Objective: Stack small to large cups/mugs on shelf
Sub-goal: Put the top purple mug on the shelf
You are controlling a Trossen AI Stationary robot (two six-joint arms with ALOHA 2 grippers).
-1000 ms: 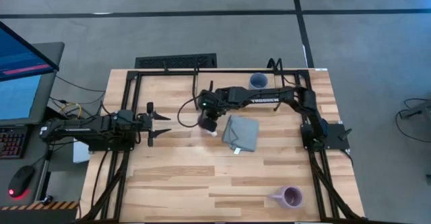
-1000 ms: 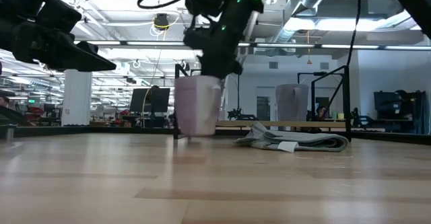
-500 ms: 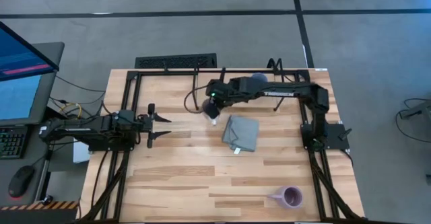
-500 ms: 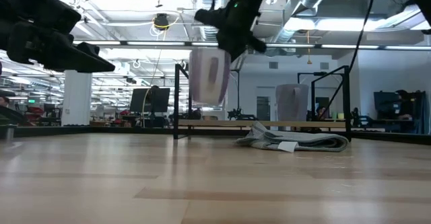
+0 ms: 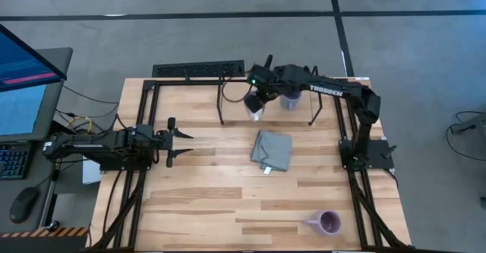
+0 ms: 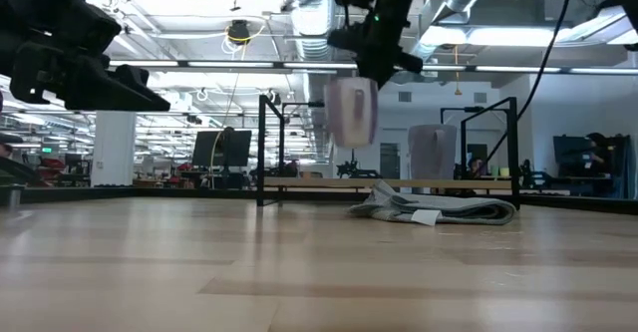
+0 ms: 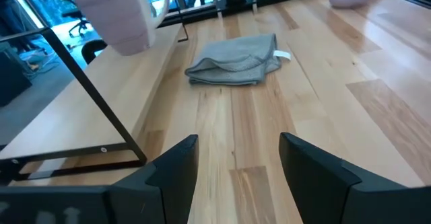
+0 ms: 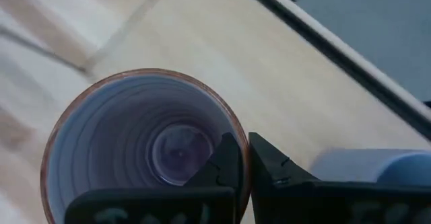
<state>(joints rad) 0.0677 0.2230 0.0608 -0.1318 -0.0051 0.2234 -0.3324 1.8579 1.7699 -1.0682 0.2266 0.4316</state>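
Right gripper (image 5: 258, 105) pinches the rim of a pale lavender ceramic mug (image 6: 352, 111), one finger inside the wall, one outside, seen plainly in the right wrist view (image 8: 237, 163). Mug hangs in the air, mouth up, well clear of the wooden table (image 5: 205, 200), over the far edge where the low black rod-frame shelf (image 5: 266, 93) stands. Key relation: a blue-grey mug (image 5: 291, 93) sits just beside the carried mug, toward the right arm's base, at the shelf; in the low view it shows behind and to the side, lower than the lavender one (image 6: 432, 153). Whether it rests on the shelf or under it, cannot tell. Judgement: the carry is near its end, and the set-down calls for a short lateral shift and a vertical descent, mug axis kept upright. Lavender mug looks smooth, slightly tapered, interior ringed; handle not clearly seen. Deeper purple mug (image 5: 328, 222) sits at the near table corner, well apart, handle toward the left. Grey folded cloth (image 5: 272, 150) lies mid-table. Left gripper (image 5: 178, 140) waits half open, far from the shelf; right arm is the nearer.
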